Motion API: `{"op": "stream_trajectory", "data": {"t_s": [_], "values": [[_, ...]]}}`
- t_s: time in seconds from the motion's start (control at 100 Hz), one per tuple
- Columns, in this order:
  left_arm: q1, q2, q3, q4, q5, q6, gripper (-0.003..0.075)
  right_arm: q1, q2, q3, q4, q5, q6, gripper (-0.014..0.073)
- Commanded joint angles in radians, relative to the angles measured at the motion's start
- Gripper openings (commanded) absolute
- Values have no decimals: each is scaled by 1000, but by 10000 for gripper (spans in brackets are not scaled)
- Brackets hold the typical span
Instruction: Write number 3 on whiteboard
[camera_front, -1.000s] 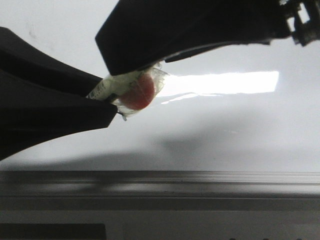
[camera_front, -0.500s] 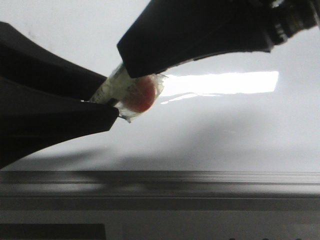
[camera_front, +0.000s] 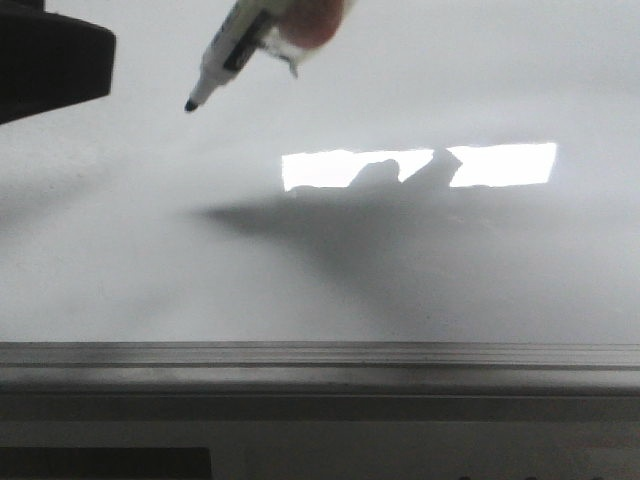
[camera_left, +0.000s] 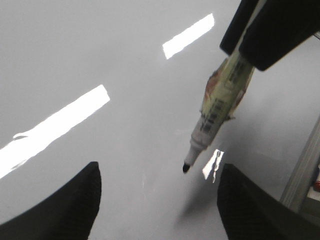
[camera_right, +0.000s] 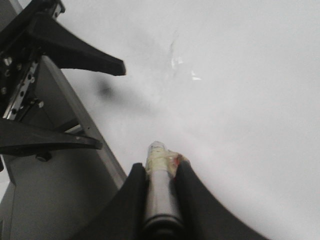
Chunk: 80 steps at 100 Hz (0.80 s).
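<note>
Right fingers (camera_right: 159, 175) clenched on marker (camera_left: 217, 112), tip above bare whiteboard (camera_front: 420, 270); left fingers (camera_left: 157, 200) released. Risk: taped barrel slipping sideways, smearing the stroke.

Front view: low, close, facing forward across the whiteboard (camera_front: 400, 280) from its frame edge. Left wrist view: looking down between spread fingers (camera_left: 65, 210) at the marker (camera_left: 215, 115). Right wrist view: close behind that same marker (camera_right: 160, 190), over shared board.
</note>
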<state>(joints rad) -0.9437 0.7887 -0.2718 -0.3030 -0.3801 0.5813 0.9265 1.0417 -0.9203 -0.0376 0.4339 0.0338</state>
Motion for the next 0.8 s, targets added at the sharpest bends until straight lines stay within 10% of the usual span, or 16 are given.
{"op": "stream_trajectory", "data": {"t_s": [0.0,0.79], "values": [[-6,-25,-9,-86,-95,52,461,-29,7,-74,-27,-28,-9,-66],[-6,-29,0,-104,-116,60,461,-190,89,-180,-28,139,-9,-64]]}}
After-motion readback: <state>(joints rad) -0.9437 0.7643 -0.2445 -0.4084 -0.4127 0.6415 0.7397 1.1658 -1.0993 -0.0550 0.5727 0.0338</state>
